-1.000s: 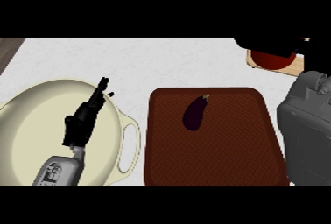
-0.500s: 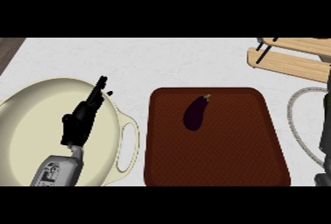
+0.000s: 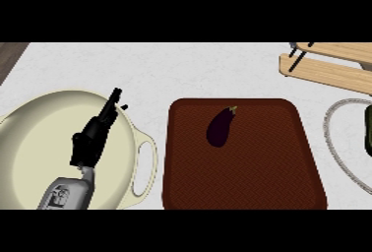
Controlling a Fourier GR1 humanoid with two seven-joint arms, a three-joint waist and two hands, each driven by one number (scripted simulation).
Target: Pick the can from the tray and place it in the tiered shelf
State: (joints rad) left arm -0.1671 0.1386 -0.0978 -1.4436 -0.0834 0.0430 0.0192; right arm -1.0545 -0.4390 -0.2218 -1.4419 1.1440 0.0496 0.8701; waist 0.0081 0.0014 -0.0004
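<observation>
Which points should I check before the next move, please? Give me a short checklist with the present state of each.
1. Can in view: not ok. No can shows on the tray; only an eggplant lies on it.
2. Right hand in view: not ok. It shows nowhere.
3. Left hand out of the way: ok. It is over the cream pot, fingers straight, holding nothing.
4. Tiered shelf in view: ok, at the upper right, only partly shown.
5. Can placed in the shelf: cannot tell; the visible part shows no can.
</observation>
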